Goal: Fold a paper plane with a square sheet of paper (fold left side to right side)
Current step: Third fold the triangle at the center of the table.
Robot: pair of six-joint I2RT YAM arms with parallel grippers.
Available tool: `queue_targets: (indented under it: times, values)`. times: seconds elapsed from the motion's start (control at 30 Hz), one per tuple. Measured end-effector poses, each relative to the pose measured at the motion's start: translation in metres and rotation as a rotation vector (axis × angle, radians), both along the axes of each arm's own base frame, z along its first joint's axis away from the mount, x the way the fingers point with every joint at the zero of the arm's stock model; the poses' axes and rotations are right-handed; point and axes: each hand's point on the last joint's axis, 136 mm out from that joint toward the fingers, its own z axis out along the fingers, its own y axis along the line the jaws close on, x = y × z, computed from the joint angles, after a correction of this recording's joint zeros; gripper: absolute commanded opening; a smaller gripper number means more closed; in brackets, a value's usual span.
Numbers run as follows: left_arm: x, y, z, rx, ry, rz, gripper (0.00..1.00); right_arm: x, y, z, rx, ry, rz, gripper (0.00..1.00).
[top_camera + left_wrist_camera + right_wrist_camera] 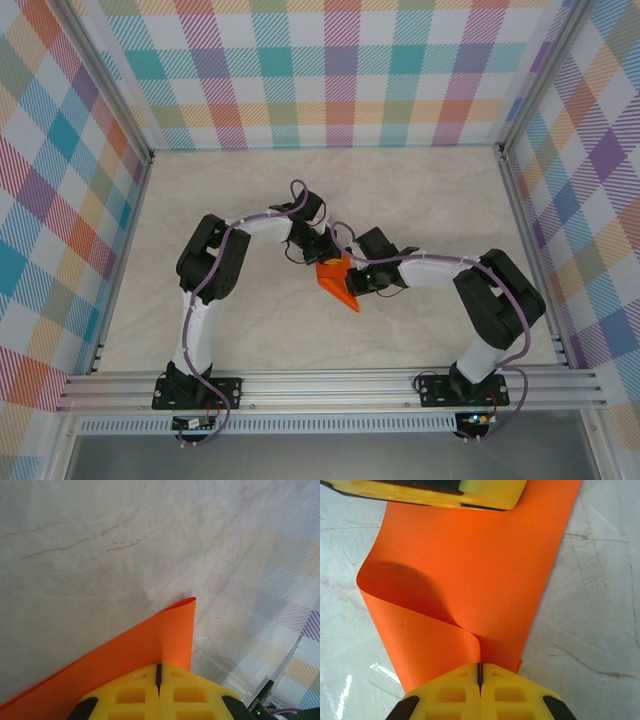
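The square sheet of paper [337, 282], bright orange, lies on the marble table between both arms and bent over on itself in a loose curl [435, 625]. My left gripper [322, 254] is shut on its far edge; in the left wrist view the yellow jaws [159, 668] pinch the paper [130, 652] near a corner. My right gripper [356, 282] is shut on the near edge, its jaws [480, 667] closed where two layers meet. The left gripper's yellow fingers [435, 491] cross the top of the right wrist view. A paper plane is out of view.
The marble table top [420, 200] is walled by plaid panels [340, 70] at the back and both sides. An aluminium rail [330, 385] carrying both arm bases runs along the near edge.
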Motion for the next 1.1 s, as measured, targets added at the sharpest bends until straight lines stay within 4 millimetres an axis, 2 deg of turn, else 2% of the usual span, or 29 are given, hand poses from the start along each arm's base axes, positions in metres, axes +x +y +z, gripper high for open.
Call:
queue_targets:
  times: [0.47,0.73,0.83,0.97,1.1]
  values:
    - [0.0,0.0,0.0,0.0,0.0,0.0,0.06,0.0,-0.001,-0.002,-0.016,0.009,0.0,0.0]
    - [0.004,-0.002,0.005,0.033,-0.01,-0.016,0.2,0.0,0.001,-0.003,-0.01,0.033,0.009,0.0]
    - [0.013,-0.002,0.013,0.047,-0.023,-0.019,0.23,0.0,0.002,-0.003,-0.006,0.037,0.011,0.0]
    - [0.033,-0.002,0.039,0.028,-0.062,-0.009,0.25,0.0,0.002,-0.003,-0.005,0.037,0.011,0.0]
    - [0.055,0.01,0.058,0.0,-0.101,0.019,0.16,-0.001,0.002,-0.003,-0.003,0.039,0.012,0.0]
